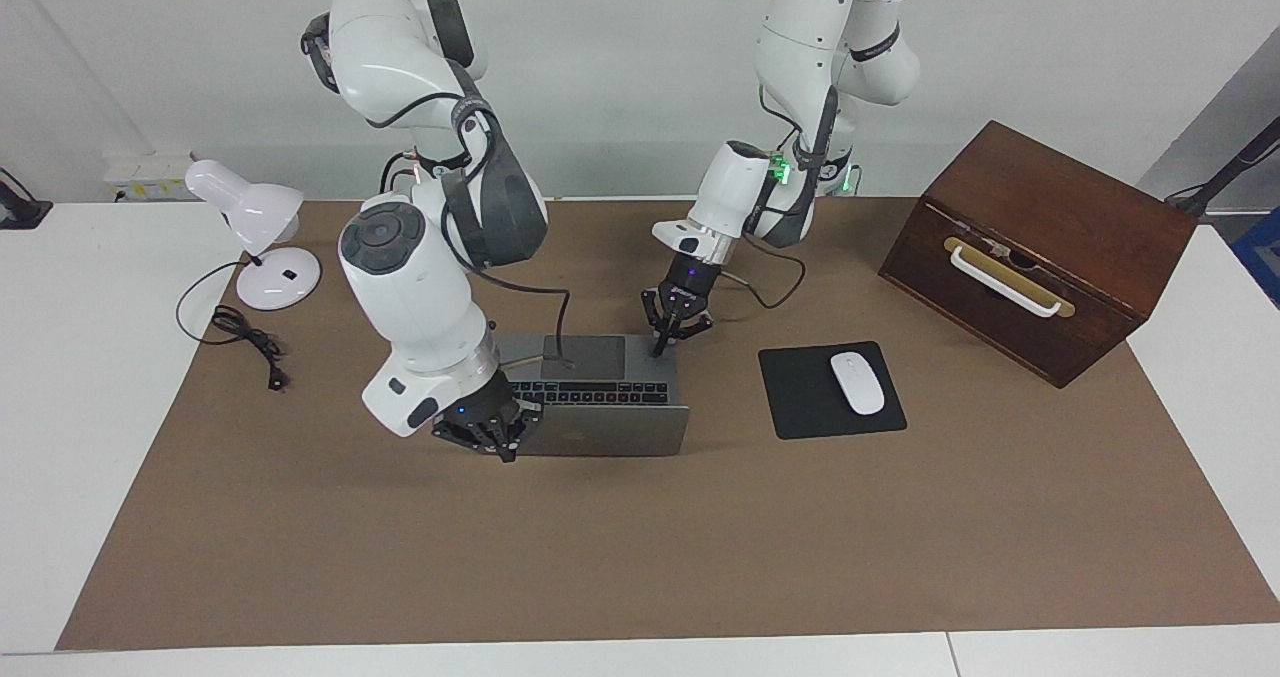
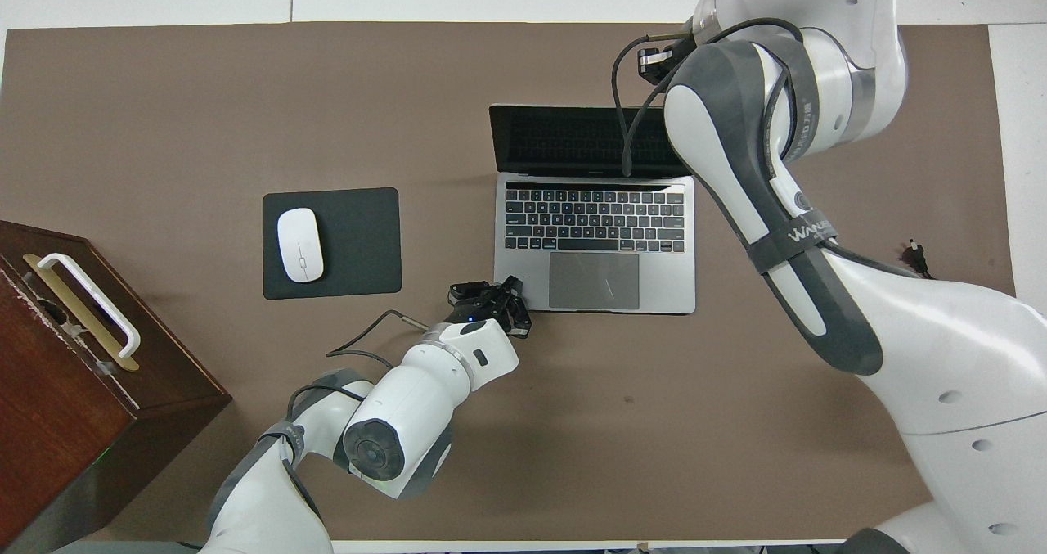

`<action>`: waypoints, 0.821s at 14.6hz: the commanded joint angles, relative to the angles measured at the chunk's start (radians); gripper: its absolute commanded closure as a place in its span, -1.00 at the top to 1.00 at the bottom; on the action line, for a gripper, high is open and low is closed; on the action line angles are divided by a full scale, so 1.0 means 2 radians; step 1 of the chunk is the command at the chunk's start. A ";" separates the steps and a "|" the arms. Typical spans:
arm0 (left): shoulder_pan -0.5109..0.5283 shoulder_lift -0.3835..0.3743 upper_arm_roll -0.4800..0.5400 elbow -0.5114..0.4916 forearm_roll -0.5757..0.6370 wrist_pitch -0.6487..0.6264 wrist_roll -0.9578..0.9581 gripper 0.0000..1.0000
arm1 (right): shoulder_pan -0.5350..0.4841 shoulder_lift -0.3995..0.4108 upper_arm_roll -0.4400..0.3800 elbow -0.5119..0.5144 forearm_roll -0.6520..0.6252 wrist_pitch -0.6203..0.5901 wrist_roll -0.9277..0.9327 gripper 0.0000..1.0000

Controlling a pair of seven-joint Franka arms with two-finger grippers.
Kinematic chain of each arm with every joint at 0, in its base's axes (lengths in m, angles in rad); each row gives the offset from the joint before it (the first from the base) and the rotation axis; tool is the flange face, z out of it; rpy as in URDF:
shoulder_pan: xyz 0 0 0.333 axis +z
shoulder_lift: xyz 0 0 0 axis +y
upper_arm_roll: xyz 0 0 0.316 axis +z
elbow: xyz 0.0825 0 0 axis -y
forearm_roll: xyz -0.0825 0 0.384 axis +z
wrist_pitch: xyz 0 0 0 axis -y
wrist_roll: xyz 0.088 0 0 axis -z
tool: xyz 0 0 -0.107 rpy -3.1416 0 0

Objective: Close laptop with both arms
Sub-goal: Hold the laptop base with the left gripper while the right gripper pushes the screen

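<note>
Open brown mat (image 1: pixel 600 547) is left past the laptop (image 1: pixel 600 382); passage beside it is narrowed by mouse pad (image 1: pixel 815 392) and wooden box (image 1: pixel 1040 247).

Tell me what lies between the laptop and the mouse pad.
Nothing: between the laptop and the mouse pad there is only bare brown table cover, seen in the overhead view.

Bright even light from above; soft short shadows under arms; both views sharp; faint glare on white arm shells.
</note>
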 commanded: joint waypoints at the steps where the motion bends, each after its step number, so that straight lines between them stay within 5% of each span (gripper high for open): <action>1: 0.001 0.012 0.004 0.000 -0.001 0.011 0.023 -1.00 | -0.002 -0.003 0.004 -0.007 0.006 -0.008 0.007 -1.00; 12: 0.000 0.025 0.004 0.000 -0.002 0.011 0.055 -1.00 | -0.004 -0.008 0.014 -0.017 0.053 -0.082 0.047 -1.00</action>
